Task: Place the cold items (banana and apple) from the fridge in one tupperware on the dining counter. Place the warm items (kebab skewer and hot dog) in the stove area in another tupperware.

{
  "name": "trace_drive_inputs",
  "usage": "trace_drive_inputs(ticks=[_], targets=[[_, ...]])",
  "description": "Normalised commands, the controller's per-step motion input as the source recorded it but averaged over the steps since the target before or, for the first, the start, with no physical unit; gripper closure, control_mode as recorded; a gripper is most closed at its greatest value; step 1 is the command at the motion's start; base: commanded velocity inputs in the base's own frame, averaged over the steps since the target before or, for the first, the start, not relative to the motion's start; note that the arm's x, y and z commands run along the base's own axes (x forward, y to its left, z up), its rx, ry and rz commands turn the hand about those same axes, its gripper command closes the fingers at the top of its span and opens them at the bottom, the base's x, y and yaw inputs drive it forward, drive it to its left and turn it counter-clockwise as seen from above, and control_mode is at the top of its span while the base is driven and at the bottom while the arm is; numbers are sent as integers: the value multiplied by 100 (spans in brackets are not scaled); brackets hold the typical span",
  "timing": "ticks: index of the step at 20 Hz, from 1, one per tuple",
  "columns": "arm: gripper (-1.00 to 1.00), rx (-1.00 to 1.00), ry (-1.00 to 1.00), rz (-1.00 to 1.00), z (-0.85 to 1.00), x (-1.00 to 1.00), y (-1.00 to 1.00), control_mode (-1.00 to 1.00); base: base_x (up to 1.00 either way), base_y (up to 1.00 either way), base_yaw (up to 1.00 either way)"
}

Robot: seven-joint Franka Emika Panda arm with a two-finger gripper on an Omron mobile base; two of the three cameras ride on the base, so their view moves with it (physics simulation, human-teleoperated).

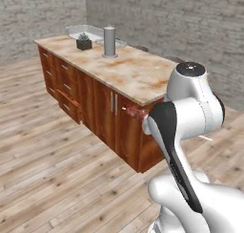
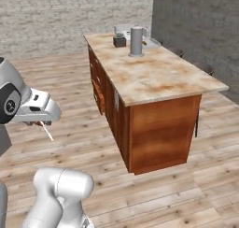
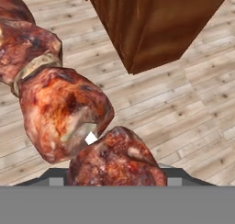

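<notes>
The kebab skewer (image 3: 64,113) looms close in the hand view as large red-brown meat chunks. My gripper (image 3: 114,179) is shut on it, and the meat sits between both fingers. From the right base view, the gripper (image 2: 38,122) hangs over the wooden floor, left of the dining counter (image 2: 158,77), with the thin stick (image 2: 47,131) poking down and right. In the left base view the meat (image 1: 136,113) shows beside my forearm, before the counter's near corner (image 1: 143,91). Banana, apple, fridge, hot dog and stove area are out of view.
At the counter's far end stand a grey cylinder (image 1: 109,42) and a small dark potted plant (image 1: 84,42). Behind them lies a pale shallow rectangular shape (image 1: 86,31); whether it is a tupperware I cannot tell. Dark stools (image 2: 205,68) line the far side. Open floor lies left.
</notes>
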Motion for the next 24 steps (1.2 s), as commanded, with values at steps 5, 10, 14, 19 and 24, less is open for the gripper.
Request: trace_drive_inputs(ticks=[5,10,14,19,24], targets=[[100,0,0,0,0,0,0,100,-19,-100,-29],[100,0,0,0,0,0,0,100,4,-93,-3],[100,0,0,0,0,0,0,100,23,-90,8],[100,0,0,0,0,0,0,100,32,-92,18],[100,0,0,0,0,0,0,100,30,-92,22]])
